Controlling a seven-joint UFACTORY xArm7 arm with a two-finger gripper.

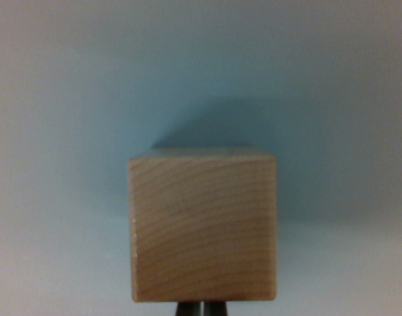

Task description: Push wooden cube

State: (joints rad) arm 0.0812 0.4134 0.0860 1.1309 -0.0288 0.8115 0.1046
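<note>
A light wooden cube (202, 227) with visible grain fills the lower middle of the wrist view, one flat face turned toward the camera. It rests on a pale blue-grey surface (62, 131) and casts a soft shadow up and to the wrist view's right. Just under the cube's bottom edge, the dark tips of my gripper (202, 309) peek out, pressed close together with only a thin line between them. They sit right against the cube's near face, with nothing held between them.
The pale surface spreads on all sides of the cube, with no other objects or edges in view.
</note>
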